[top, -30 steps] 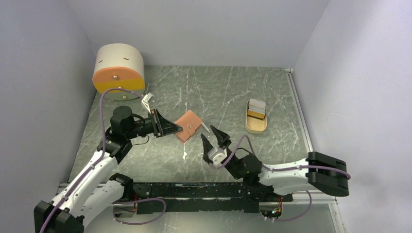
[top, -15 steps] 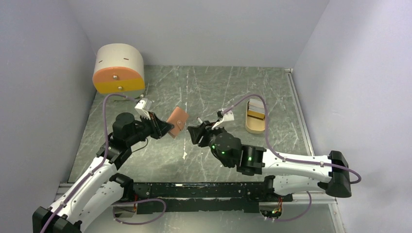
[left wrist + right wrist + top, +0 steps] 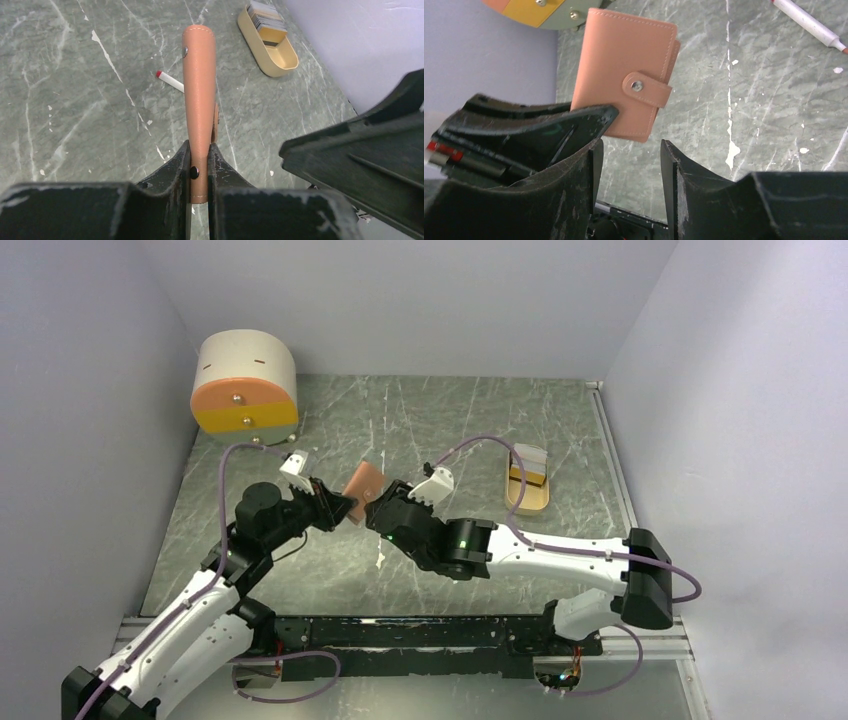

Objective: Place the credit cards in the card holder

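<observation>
Card holder, salmon leather, snap strap fastened, is held up off the bench near centre and seen edge-on from the left wrist. Left pincer is clenched on the holder's lower edge, 1 finger on each side. Right pincer is released, jaws apart with nothing between them. It sits just beside the holder at its 3 o'clock, facing the strap side. Can't tell if it touches the holder.

Credit cards are in 1 stack at the 12 o'clock end of a tan oval tray. The tray is at 2 o'clock on the bench, well apart from the holder. No card is in either pincer.

White stick with red tip lies flat on the bench near the holder. Round beige-and-orange drawer box stands in the 10 o'clock corner.
</observation>
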Controlling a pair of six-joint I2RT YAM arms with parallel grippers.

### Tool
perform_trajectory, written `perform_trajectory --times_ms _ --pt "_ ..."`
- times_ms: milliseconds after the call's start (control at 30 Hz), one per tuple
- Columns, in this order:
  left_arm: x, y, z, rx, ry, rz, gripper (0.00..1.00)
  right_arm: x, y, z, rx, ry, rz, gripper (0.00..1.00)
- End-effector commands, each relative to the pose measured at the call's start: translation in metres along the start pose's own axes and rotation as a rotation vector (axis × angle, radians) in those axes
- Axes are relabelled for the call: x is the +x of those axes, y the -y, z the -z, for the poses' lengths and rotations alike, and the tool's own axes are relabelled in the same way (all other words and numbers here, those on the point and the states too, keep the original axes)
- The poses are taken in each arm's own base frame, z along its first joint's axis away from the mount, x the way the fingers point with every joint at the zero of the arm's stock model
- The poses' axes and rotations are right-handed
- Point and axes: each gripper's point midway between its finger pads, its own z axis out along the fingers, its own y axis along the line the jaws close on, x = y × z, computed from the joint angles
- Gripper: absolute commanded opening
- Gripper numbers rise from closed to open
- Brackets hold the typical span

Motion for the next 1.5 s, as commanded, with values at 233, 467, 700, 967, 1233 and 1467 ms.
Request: perform_trajectory --times_ms 233,467,700,967,1233,1467 --pt "-0.002 0.022 0.002 0.112 0.037 0.001 0.09 -0.005 0.010 -0.032 0.079 -0.013 -0.113 0.48" --pt "-0.003 0.041 0.006 0.218 0.049 0.002 0.09 0.002 0.020 -0.053 0.119 -0.015 -0.126 0.47" --pt "-0.005 0.052 0.008 0.291 0.074 0.012 0.09 0.015 0.033 -0.064 0.160 -0.044 -0.114 0.34" --pt "-0.012 0.050 0.012 0.265 0.107 0.029 0.09 0.017 0.067 -0.072 0.233 -0.038 -0.028 0.00" --pt "-0.015 0.034 0.012 0.162 0.121 0.031 0.09 0.023 0.110 -0.067 0.322 -0.031 0.052 0.00" --pt "-0.010 0.027 0.009 0.136 0.106 0.021 0.09 0.014 0.075 -0.057 0.177 -0.092 0.092 0.09"
